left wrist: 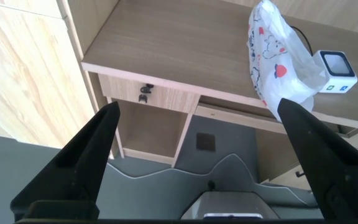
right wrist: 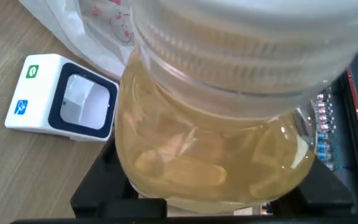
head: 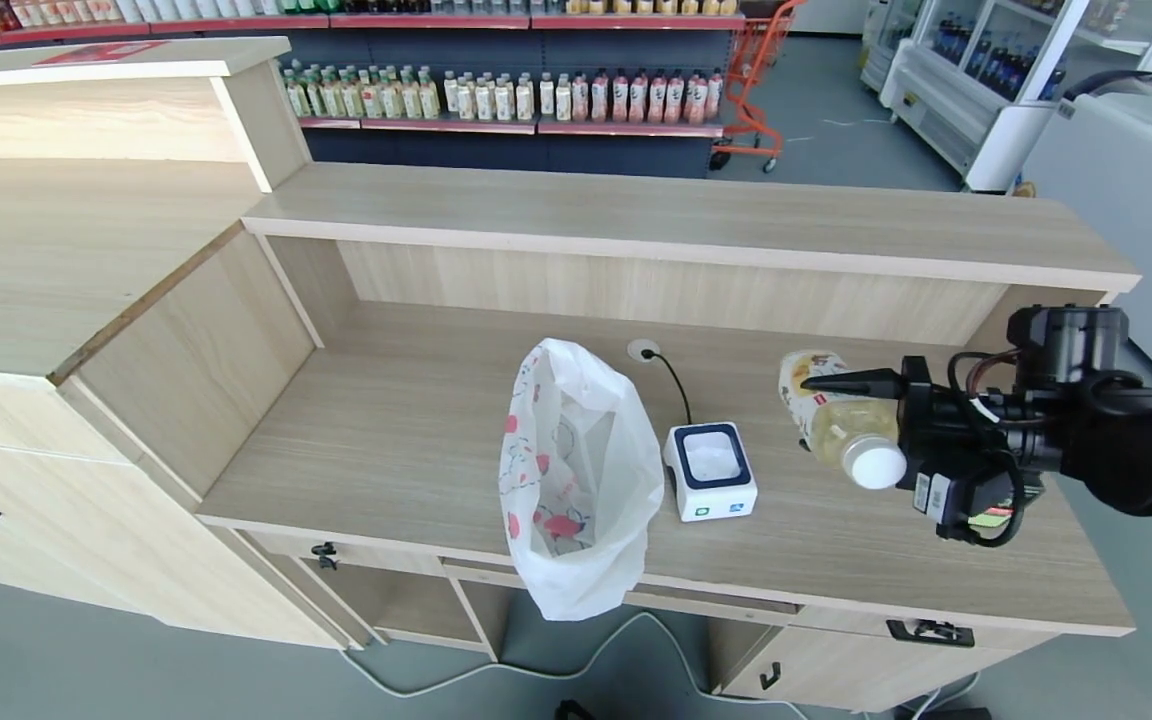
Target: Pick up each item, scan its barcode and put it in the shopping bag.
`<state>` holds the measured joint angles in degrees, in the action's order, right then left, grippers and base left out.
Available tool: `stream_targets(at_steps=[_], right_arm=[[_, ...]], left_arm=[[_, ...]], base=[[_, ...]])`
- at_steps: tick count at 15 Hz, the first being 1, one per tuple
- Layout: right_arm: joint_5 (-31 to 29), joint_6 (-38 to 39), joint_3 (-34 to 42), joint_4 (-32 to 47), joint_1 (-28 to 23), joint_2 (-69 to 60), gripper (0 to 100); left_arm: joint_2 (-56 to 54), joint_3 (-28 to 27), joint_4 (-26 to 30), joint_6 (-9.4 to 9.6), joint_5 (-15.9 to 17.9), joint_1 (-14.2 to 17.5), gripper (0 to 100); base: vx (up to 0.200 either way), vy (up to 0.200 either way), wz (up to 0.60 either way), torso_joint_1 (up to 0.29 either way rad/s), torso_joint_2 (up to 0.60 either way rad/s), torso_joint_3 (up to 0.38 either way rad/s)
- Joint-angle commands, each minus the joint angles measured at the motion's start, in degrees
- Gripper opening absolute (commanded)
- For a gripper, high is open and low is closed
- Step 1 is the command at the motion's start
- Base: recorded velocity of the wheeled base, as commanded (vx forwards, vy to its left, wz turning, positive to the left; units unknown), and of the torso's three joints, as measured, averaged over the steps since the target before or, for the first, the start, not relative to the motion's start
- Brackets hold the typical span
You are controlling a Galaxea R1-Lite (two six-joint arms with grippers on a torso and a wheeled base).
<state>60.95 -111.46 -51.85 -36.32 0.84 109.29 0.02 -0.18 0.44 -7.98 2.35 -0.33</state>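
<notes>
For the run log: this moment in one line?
right gripper: shut on clear white-capped bottle of yellow liquid, right of white scanner | left gripper: open, empty | white plastic shopping bag: open

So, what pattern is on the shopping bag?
The shopping bag is white with red and pink printed shapes; clearest in the head view.

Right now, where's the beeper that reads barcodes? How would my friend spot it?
Look at the wooden counter, near its front edge. Between the white shopping bag and the bottle of yellow liquid sits the scanner. It is a little white box with a dark-framed window on top and a black cable behind.
</notes>
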Motion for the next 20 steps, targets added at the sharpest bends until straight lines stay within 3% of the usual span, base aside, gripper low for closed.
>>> stream_targets(at_steps=[1,5,12,20], right_arm=[[-0.4,0.01,-0.01,0.1,2.41,3.21,0],[-2.51,-1.13,2.45,1.69,2.15,3.65,0],[-2.33,2.03,-4.4,2.48,1.71,7.25,0],[-1.8,5.37,-5.11,2.13,4.61,10.33,0]], left_arm=[[-0.02,0.01,0.0,-0.01,0.02,-0.02,100],[-0.02,0.01,0.0,-0.01,0.02,-0.02,100],[-0.02,0.01,0.0,-0.01,0.02,-0.02,100],[-0.02,0.01,0.0,-0.01,0.02,-0.02,100]], base=[[0.0,0.0,0.0,0.0,0.0,0.0],[0.0,0.0,0.0,0.0,0.0,0.0],[0.0,0.0,0.0,0.0,0.0,0.0],[0.0,0.0,0.0,0.0,0.0,0.0]])
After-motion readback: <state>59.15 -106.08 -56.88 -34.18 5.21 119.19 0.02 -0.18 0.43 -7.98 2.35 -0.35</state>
